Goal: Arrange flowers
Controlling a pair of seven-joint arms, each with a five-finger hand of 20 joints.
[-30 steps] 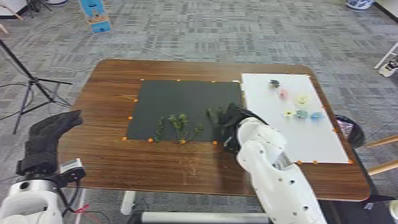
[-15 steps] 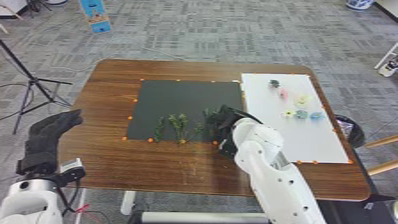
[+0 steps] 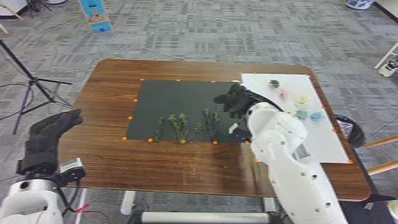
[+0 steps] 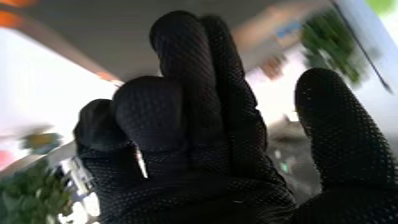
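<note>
Small flower heads in pink, yellow and blue lie at two o'clock on the table, on the flat white rectangular sheet. Thin leafy green stems sit at six o'clock on the flat black square sheet. Your black-gloved right hand is above the black sheet's two o'clock edge, fingers extended, holding nothing. Your black-gloved left hand waits at nine o'clock, relaxed, empty.

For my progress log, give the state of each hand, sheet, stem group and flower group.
Left black-gloved hand: open, empty.
Right black-gloved hand: open.
Black square sheet: flat.
White rectangular sheet: flat.
Leafy green stems: lying on the black sheet.
Small colourful flowers: lying on the white sheet.
</note>
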